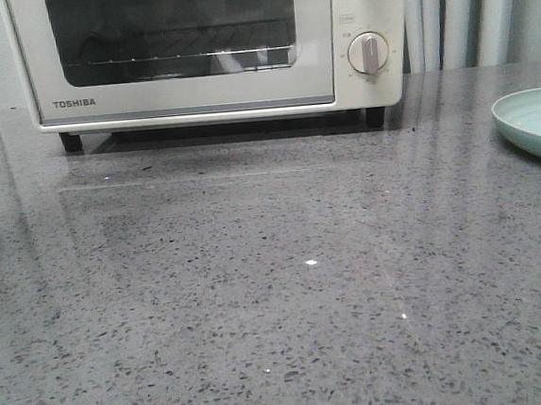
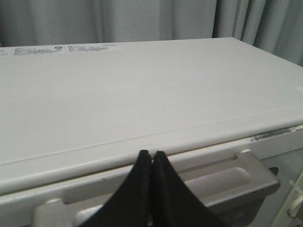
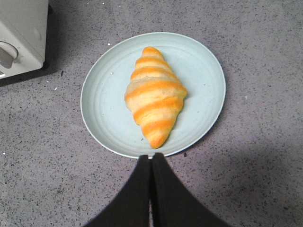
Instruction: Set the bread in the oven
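Observation:
The cream-white TOSHIBA oven [image 1: 200, 47] stands at the back of the table with its glass door closed. In the left wrist view I see its flat top [image 2: 142, 94] and the door handle [image 2: 227, 182]. My left gripper [image 2: 151, 153] is shut and empty, its tips just above the handle at the oven's top front edge. The bread [image 3: 154, 94], a golden-orange striped croissant, lies on a pale green plate [image 3: 104, 109]. My right gripper [image 3: 151, 157] is shut and empty, hovering above the plate's near rim. Neither gripper shows in the front view.
The plate's edge [image 1: 534, 123] shows at the right of the grey speckled table [image 1: 260, 298]. The oven's knobs [image 1: 368, 52] are on its right side, and its corner [image 3: 19, 42] lies near the plate. Curtains [image 2: 142, 19] hang behind.

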`<move>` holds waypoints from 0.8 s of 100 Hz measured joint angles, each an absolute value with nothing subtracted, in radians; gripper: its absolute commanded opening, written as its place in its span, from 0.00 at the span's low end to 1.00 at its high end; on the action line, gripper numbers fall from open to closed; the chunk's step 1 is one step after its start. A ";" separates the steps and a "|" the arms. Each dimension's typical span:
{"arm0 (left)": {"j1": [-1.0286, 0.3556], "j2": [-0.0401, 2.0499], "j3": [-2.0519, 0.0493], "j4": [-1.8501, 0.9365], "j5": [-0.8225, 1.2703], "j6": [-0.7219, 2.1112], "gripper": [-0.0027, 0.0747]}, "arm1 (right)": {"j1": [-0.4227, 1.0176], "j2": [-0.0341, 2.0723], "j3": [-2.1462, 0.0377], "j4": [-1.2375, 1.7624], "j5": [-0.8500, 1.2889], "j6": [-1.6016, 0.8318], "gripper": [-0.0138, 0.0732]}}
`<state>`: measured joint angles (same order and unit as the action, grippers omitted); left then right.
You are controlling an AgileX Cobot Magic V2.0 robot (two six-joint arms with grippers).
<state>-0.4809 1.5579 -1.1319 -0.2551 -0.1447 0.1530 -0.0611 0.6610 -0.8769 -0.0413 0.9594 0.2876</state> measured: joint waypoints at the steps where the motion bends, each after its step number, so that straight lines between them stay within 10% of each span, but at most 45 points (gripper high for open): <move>1: -0.483 1.555 -1.125 -0.253 -0.147 0.153 0.01 | -0.061 0.661 -0.877 -0.041 0.959 0.288 0.08; 46: -0.488 1.320 -0.770 -0.222 -0.246 0.153 0.01 | -0.059 0.661 -0.877 -0.041 0.954 0.290 0.08; 80: -0.563 0.952 -0.576 -0.242 0.137 0.153 0.01 | -0.059 0.661 -0.881 -0.041 0.993 0.288 0.08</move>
<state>-0.5628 0.9518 -0.5762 -0.2422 0.1370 0.1530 -0.0593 0.6610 -0.8807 -0.0413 0.9932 0.2882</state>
